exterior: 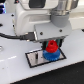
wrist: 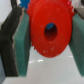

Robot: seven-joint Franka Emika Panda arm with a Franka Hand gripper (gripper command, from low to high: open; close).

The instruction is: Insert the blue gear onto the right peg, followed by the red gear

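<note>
Between my fingers (wrist: 20,45): filled by the red gear (wrist: 49,35), no spare room.
Below me: blue gear (exterior: 52,55) on the plate (exterior: 33,58) blocks descent.
Plate's exterior-view-left part: bare but for a small dark upright object.
Table (exterior: 15,70) around: passable.

Right peg: not visible in either view; the gears and the hand (exterior: 52,44) cover where it would stand.

Blue gear (exterior: 52,55): exterior view shows only its rim under the red gear (exterior: 51,48); wrist view shows only a blue patch (wrist: 50,32) through the red gear's bore and a blue sliver at the top edge beside the red gear.

Plate (exterior: 34,57): partly covered by the gears.

Red gear, wrist view: upper edge cut by frame; teeth blurred.

Finger pads (wrist: 22,42): cropped at the frame edges.
</note>
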